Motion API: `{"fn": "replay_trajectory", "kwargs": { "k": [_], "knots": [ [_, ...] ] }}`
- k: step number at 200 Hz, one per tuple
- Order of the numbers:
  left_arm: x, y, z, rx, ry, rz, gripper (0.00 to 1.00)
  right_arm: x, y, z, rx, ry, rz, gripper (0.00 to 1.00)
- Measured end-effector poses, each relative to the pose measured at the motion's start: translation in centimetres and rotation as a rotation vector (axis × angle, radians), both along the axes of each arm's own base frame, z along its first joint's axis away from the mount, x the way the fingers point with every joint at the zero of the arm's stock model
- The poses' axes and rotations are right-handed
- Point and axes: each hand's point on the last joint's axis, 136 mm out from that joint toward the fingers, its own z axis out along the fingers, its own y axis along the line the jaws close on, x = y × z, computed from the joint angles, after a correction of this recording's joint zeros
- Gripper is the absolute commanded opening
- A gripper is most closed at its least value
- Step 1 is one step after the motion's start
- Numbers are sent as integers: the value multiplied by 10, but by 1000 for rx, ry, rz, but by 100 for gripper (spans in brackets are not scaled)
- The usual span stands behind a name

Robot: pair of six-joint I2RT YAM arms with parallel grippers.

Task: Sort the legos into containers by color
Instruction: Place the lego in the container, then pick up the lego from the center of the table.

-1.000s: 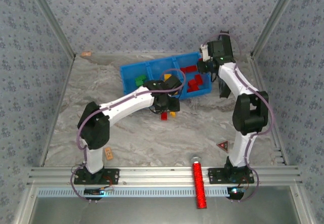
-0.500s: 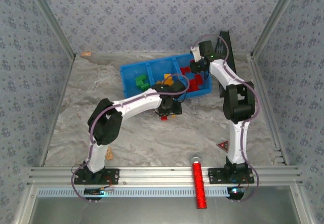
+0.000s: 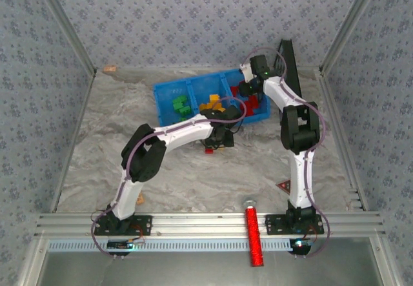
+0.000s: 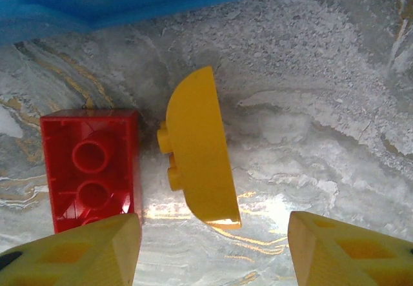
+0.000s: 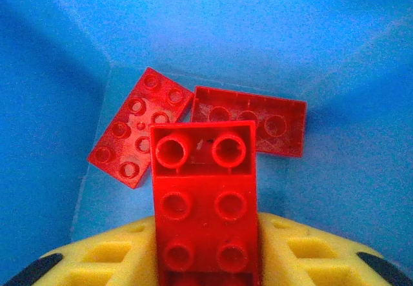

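Right gripper (image 5: 206, 250) has swung over tray (image 5: 290, 28), seemingly gripping red brick (image 5: 203, 189).

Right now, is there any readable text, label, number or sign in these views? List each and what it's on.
No text can be read in any view.
Red triangle, top view: it may be a sign, but anything on it is too small to read.
Studded red brick, right wrist view: no lettering legible on the studs.
Yellow brick and upturned red brick, left wrist view: no markings.
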Motion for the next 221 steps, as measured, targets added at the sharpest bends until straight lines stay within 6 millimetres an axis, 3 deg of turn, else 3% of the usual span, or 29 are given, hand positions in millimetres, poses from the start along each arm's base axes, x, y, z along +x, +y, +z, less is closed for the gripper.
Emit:
{"fn": "replay_trajectory", "kwargs": {
  "k": [63,105,149,182,221],
  "knots": [
    [5,-6,-12,10,2,2,62,-1,1,0,4,3,6,48],
    [12,-11,-14,14,-6,6,61,-15,-2,-1,1,20,5,47],
    [17,-11,-20,24,-4,13,56,-28,-5,33,15,-28,-7,47],
    [18,-8,-25,38,6,18,44,-37,-3,62,31,-76,-13,47],
    [17,-1,-35,78,18,14,33,-56,1,77,45,-90,-12,48]
  ]
}}
